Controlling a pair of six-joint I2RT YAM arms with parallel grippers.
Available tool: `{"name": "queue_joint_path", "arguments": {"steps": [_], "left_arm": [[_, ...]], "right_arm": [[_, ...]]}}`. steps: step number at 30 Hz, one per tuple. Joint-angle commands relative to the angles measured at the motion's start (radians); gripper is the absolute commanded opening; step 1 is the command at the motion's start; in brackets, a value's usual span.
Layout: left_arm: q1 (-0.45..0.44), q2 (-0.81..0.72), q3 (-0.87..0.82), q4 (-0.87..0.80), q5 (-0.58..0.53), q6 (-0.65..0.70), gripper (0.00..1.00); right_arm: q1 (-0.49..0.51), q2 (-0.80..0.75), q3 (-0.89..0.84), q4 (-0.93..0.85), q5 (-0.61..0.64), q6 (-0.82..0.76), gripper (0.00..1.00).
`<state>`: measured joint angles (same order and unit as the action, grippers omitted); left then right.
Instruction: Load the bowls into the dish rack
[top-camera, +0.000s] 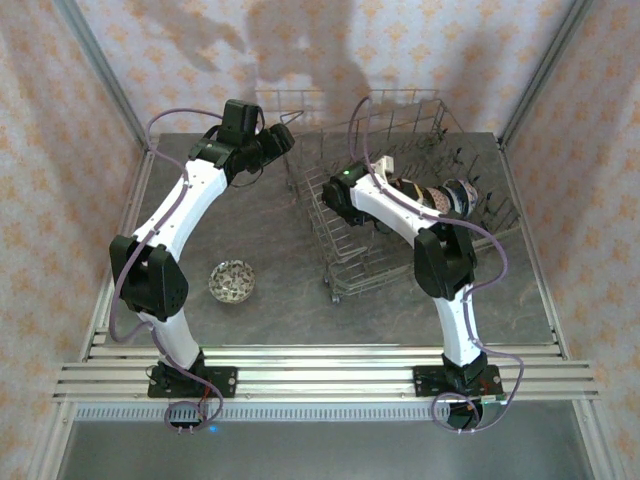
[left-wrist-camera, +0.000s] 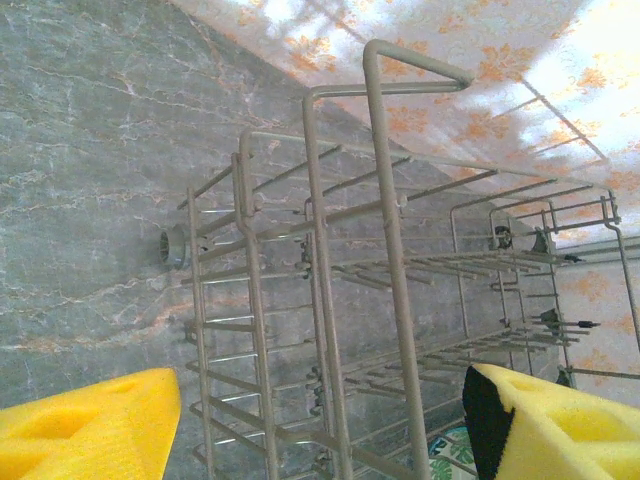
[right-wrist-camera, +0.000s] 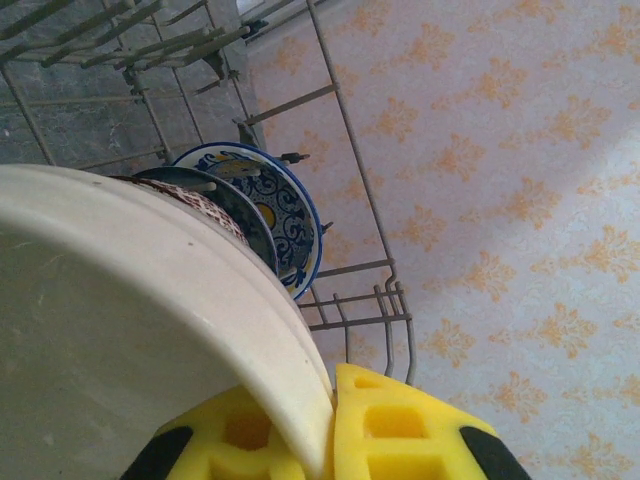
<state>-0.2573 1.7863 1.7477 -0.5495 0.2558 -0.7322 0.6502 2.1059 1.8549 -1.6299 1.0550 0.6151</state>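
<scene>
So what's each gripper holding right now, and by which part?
Right gripper pinches the cream bowl by its rim. Left gripper is open, holding nothing.

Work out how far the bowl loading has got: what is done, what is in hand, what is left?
Done: a brown bowl and a blue bowl stand on edge in the dish rack. In hand: the right gripper is shut on a cream bowl, right beside them. Left: one patterned bowl sits on the table; the left gripper is open and empty by the rack.
</scene>
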Motion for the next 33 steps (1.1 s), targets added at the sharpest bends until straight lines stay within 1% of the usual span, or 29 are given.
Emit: {"name": "queue_joint_path", "arguments": {"steps": [1,7,8,9,11,13,19,25,29,33], "left_arm": [[-0.002,-0.025,0.014,-0.026,0.013,0.012,0.76],[-0.002,-0.031,0.005,-0.023,0.011,0.011,0.76],[-0.002,-0.031,0.003,-0.020,0.011,0.009,0.76],[-0.001,-0.033,0.000,-0.020,0.012,0.008,0.76],[0.000,-0.031,0.001,-0.018,0.014,0.007,0.76],[0.000,-0.030,-0.001,-0.016,0.015,0.005,0.76],[0.003,-0.027,-0.010,-0.009,0.026,-0.004,0.76],[0.008,-0.025,-0.014,-0.002,0.033,-0.009,0.76],[0.013,-0.024,-0.023,0.006,0.041,-0.014,0.76],[0.022,-0.027,-0.039,0.019,0.053,-0.023,0.76]], "right_arm": [[0.001,0.034,0.024,-0.153,-0.011,0.026,0.00],[0.006,0.037,0.041,-0.153,-0.039,0.027,0.00],[0.008,0.036,0.041,-0.153,-0.045,0.027,0.01],[0.010,0.038,0.043,-0.153,-0.049,0.026,0.05],[0.015,0.040,0.044,-0.153,-0.056,0.024,0.08],[0.021,0.042,0.043,-0.152,-0.065,0.028,0.15],[0.023,0.039,0.028,-0.152,-0.079,0.040,0.17],[0.030,0.035,0.040,-0.151,-0.123,0.041,0.31],[0.031,0.043,0.062,-0.150,-0.191,0.025,0.35],[0.032,0.030,0.063,-0.150,-0.226,0.028,0.40]]}}
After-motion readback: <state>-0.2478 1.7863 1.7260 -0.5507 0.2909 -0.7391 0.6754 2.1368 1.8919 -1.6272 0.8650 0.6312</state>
